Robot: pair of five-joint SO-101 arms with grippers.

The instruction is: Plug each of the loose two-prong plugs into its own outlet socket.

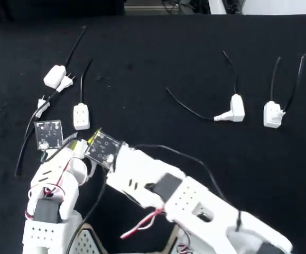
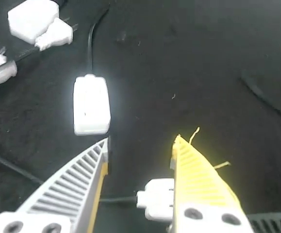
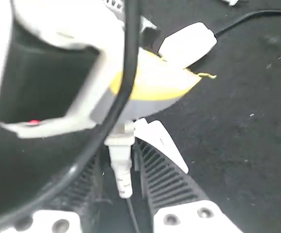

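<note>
Looks like the carry-to-socket step. The right hand (image 3: pixel 123 145) is clamped on a plug (image 3: pixel 120 165) near the tabletop's (image 1: pixel 168 63) left edge, just short of the socket (image 1: pixel 81 116). The left hand (image 2: pixel 140 141) is half open beside it. The plug's long axis seems to aim at the socket, so next I'd square the prongs to the slots, then push.
</note>
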